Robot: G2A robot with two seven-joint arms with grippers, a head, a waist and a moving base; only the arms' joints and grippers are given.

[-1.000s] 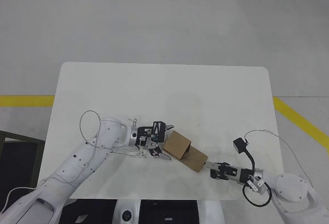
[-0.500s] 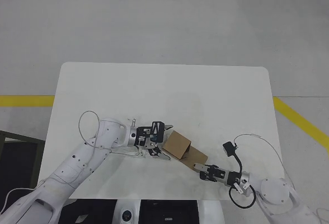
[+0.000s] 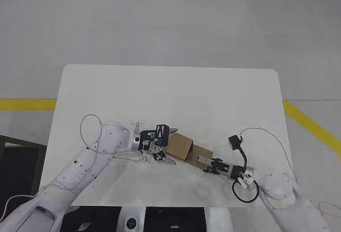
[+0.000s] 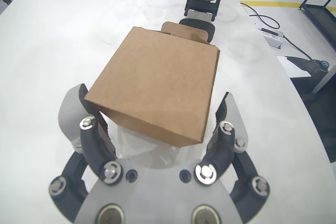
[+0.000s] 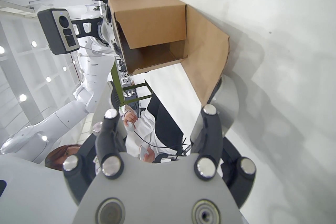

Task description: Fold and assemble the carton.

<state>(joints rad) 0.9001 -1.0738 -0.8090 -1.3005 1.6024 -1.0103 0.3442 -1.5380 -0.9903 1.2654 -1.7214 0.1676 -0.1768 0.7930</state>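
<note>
1. The brown carton (image 3: 182, 147) lies on the white tabletop (image 3: 159, 93), in the half nearest the robot and a little right of the middle. It sits at a slant between the two arms.
2. It is already squared up into a box shape, with flat panels meeting at sharp edges. The end facing the right arm is open, and the right wrist view looks straight into the bare cardboard inside.
3. One long flap (image 5: 207, 51) runs out from that open end, flat along the tabletop, towards the right arm.
4. The left gripper (image 4: 152, 93) is at the carton's other end, with its jaws spread apart on either side of that end. One finger (image 4: 71, 109) has its dark pad touching a corner of the carton. The other finger (image 4: 231, 114) stands just beside the opposite edge, with a thin gap between them.
5. The right gripper (image 5: 168, 86) is at the flap's outer end, also with its jaws wide apart and nothing clamped. The tip of the flap lies against one finger (image 5: 225, 93). The second finger (image 5: 113, 99) is well clear of the cardboard.
6. A yellow line (image 3: 20, 104) crosses the floor beside the tabletop. In the left wrist view a small grey box (image 4: 271, 36) with a black cable lies on the floor past the tabletop's edge.
</note>
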